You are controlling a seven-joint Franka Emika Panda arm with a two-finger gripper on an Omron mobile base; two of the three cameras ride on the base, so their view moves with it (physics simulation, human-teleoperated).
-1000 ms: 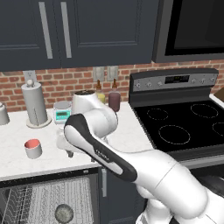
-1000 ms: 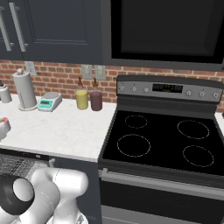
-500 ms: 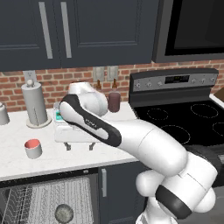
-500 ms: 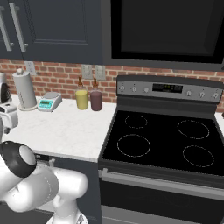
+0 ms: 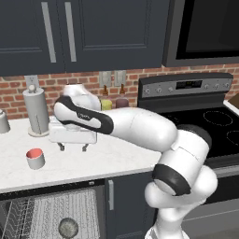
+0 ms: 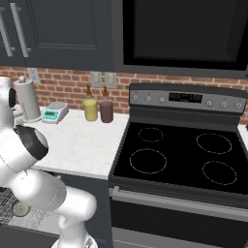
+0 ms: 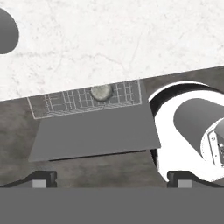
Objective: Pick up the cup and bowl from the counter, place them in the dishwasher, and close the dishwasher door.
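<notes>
The cup (image 5: 35, 158), white-grey outside and red inside, stands on the white counter (image 5: 116, 158) near its front edge. My gripper (image 5: 73, 147) hovers in front of the counter to the cup's right, open, with nothing between its fingers (image 5: 60, 147). The dark speckled bowl (image 5: 68, 227) lies in the dishwasher's white wire rack (image 5: 42, 214) below the counter. Looking down from the hand, the bowl (image 7: 101, 92) shows in the rack, and the dishwasher door (image 7: 94, 133) lies folded down and open in front of it. The bowl (image 6: 20, 209) also shows from the right.
A paper towel roll (image 5: 36, 111) and a grey canister (image 5: 2, 122) stand at the back left. A small scale (image 6: 54, 112), a yellow bottle (image 6: 90, 109) and a maroon bottle (image 6: 106, 111) line the brick wall. The black stovetop (image 6: 179, 155) lies right.
The hand has risen from the counter's front edge to hang level in front of the counter, and the arm has swung up behind it. Cup and bowl have not moved.
</notes>
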